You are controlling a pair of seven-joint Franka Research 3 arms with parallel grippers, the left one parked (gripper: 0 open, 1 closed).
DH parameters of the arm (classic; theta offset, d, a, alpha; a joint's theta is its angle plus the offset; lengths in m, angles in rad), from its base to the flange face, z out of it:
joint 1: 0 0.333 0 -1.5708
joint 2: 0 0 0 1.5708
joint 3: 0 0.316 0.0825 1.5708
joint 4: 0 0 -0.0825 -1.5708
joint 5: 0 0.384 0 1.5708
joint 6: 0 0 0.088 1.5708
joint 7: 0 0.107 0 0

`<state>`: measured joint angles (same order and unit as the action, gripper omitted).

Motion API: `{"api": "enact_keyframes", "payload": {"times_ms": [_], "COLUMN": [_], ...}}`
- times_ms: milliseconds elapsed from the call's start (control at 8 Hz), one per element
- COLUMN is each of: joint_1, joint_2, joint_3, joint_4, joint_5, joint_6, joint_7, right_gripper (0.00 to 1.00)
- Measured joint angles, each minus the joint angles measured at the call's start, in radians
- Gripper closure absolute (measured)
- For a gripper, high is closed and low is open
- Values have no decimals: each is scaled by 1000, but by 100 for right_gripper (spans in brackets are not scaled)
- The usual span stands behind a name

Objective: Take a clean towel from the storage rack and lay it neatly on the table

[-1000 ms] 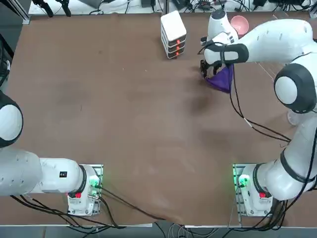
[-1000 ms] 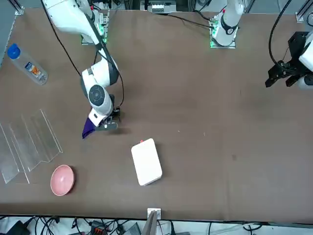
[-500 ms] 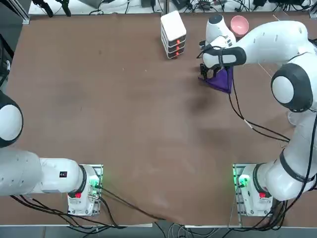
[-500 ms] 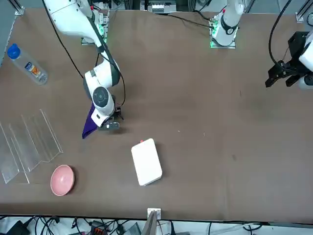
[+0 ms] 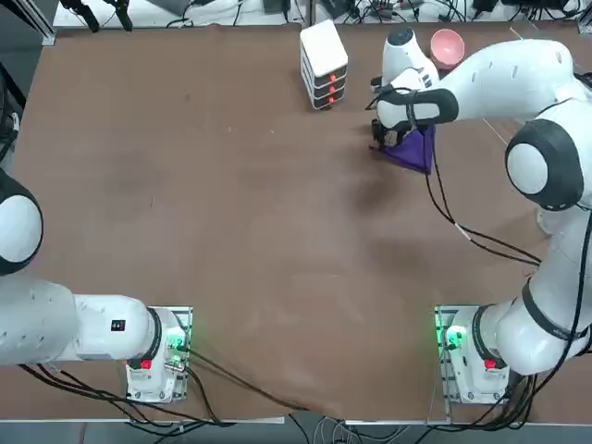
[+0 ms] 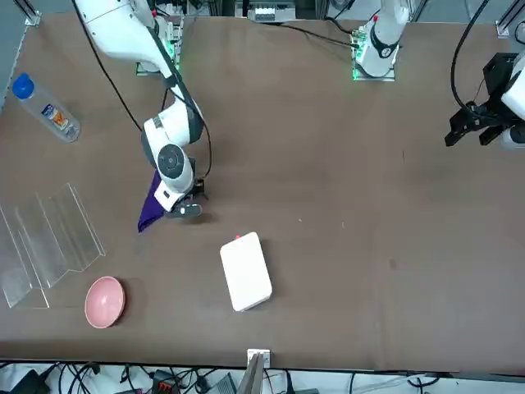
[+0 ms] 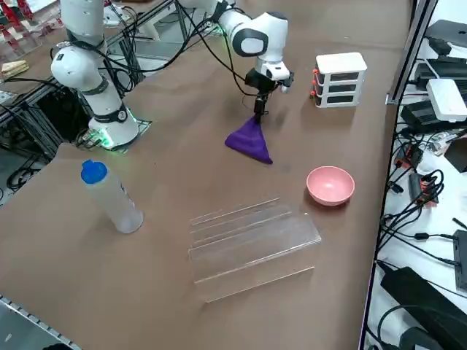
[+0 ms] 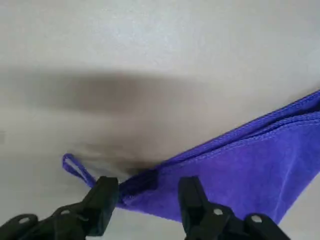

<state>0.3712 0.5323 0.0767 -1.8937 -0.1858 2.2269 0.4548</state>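
Note:
The purple towel (image 5: 415, 149) lies on the brown table (image 5: 231, 203) with one corner under the gripper. My right gripper (image 7: 257, 111) hangs low over the table near the white box, open over that corner. In the wrist view the black fingertips (image 8: 104, 198) stand on either side of the bunched corner of the towel (image 8: 240, 165), whose hanging loop sticks out beside them. The clear storage rack (image 7: 248, 237) stands apart from the gripper, toward the robot's right side, with nothing on it.
A white stacked box (image 5: 324, 63) with orange marks stands at the far edge, close to the gripper. A pink bowl (image 7: 330, 184) sits between the towel and the rack. A water bottle (image 7: 109, 197) with a blue cap lies near the right edge.
My right gripper has moved a little, while the towel has stayed in place. The cloth still rests on the table.

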Motion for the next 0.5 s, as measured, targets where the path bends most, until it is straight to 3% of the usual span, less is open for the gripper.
{"api": "enact_keyframes", "payload": {"times_ms": [500], "joint_1": [3], "joint_2": [3], "joint_3": [1], "joint_4": [-2], "joint_5": [-1], "joint_6": [-4], "joint_7": [15], "right_gripper": [26]}}
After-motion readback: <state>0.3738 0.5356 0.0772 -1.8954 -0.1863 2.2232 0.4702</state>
